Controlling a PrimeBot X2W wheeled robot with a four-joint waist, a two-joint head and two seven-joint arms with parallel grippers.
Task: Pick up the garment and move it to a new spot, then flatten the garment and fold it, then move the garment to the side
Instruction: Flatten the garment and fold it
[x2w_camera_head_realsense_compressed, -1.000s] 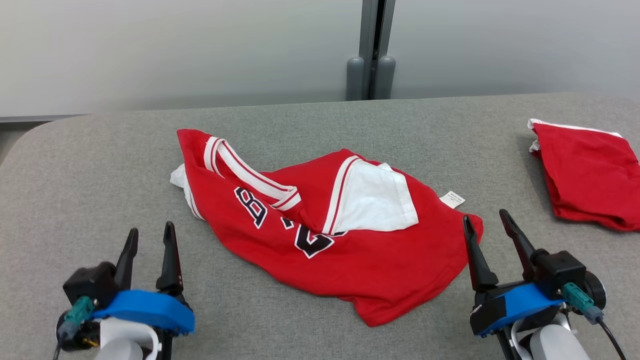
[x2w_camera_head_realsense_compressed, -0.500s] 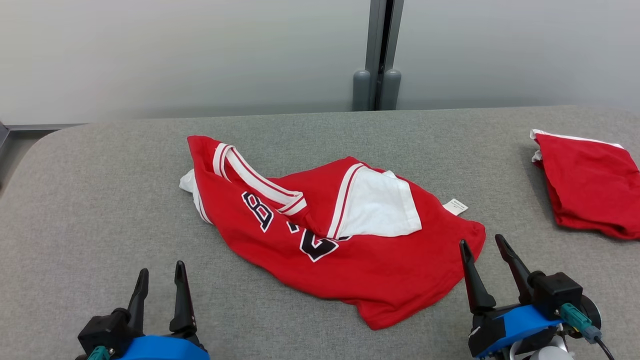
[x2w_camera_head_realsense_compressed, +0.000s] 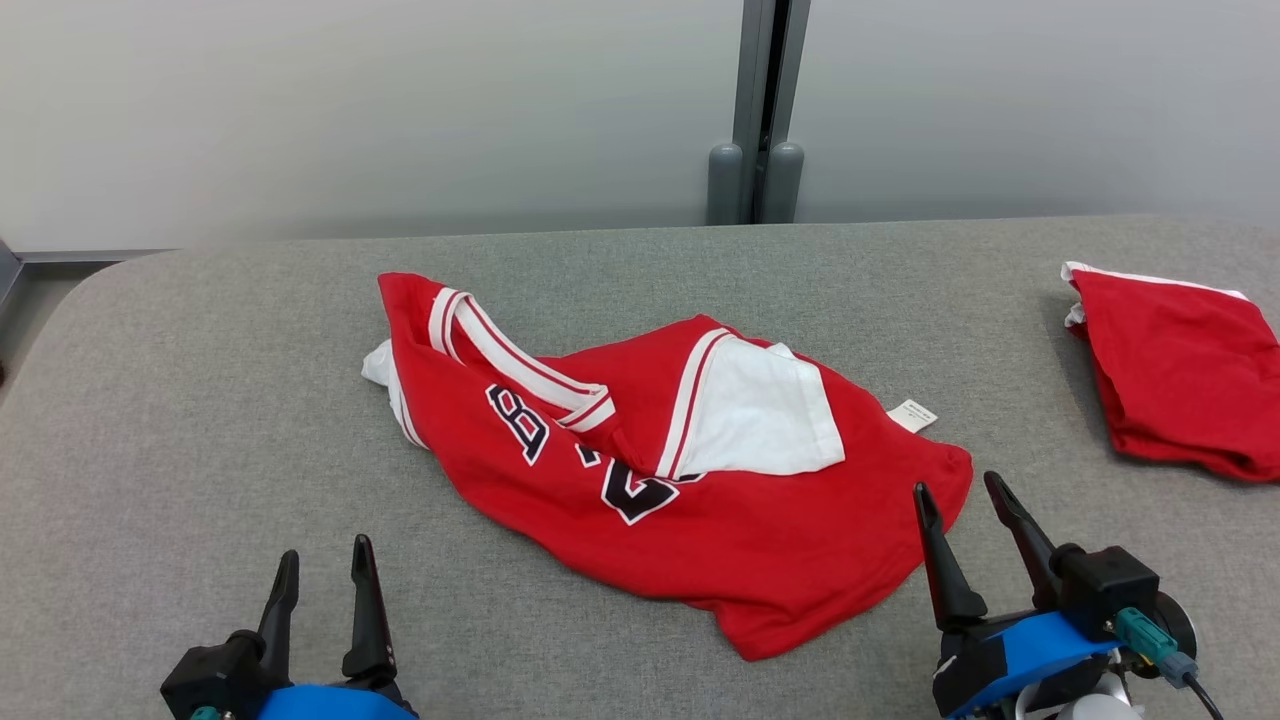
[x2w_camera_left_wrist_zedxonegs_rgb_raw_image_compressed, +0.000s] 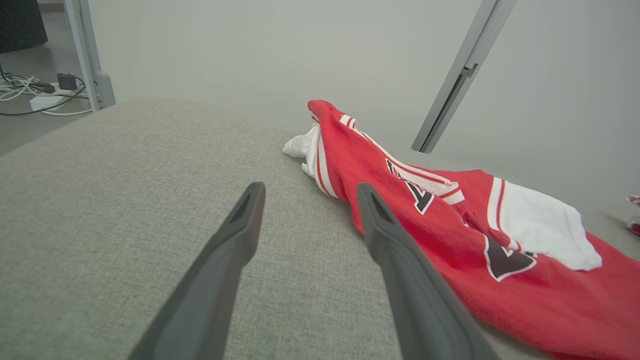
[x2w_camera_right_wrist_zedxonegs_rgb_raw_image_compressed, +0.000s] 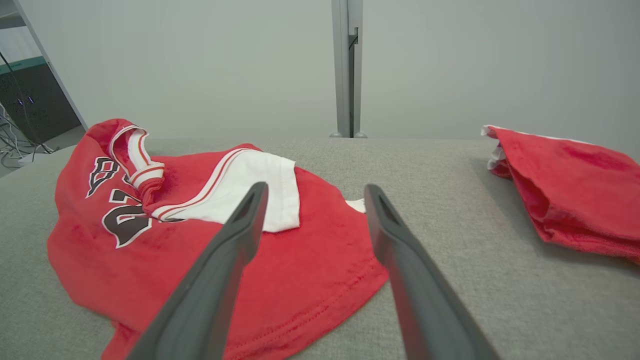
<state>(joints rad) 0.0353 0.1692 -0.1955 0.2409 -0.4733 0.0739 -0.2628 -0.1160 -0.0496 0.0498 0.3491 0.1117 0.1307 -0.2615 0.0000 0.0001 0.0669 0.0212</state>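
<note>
A red garment (x2w_camera_head_realsense_compressed: 700, 520) with white trim, dark lettering and a white inner panel lies crumpled in the middle of the grey table (x2w_camera_head_realsense_compressed: 200, 380). The left wrist view shows the garment (x2w_camera_left_wrist_zedxonegs_rgb_raw_image_compressed: 450, 235) to the right of my fingers, and in the right wrist view the garment (x2w_camera_right_wrist_zedxonegs_rgb_raw_image_compressed: 200, 245) spreads to the left, under and beyond my fingers. My left gripper (x2w_camera_head_realsense_compressed: 325, 555) stands open near the table's front edge, left of the garment and apart from it. My right gripper (x2w_camera_head_realsense_compressed: 958, 490) is open at the garment's right hem, with nothing between its fingers.
A second red cloth (x2w_camera_head_realsense_compressed: 1180, 370) lies bunched at the table's right edge, also seen as a red cloth (x2w_camera_right_wrist_zedxonegs_rgb_raw_image_compressed: 570, 195) in the right wrist view. Behind the table stands a pale wall with a grey post (x2w_camera_head_realsense_compressed: 760, 110). Cables (x2w_camera_left_wrist_zedxonegs_rgb_raw_image_compressed: 30, 95) lie on the floor at left.
The head camera tilted, so the whole scene sits lower in the picture. Both grippers have dropped toward the bottom edge and stayed open. The garment lies as before.
</note>
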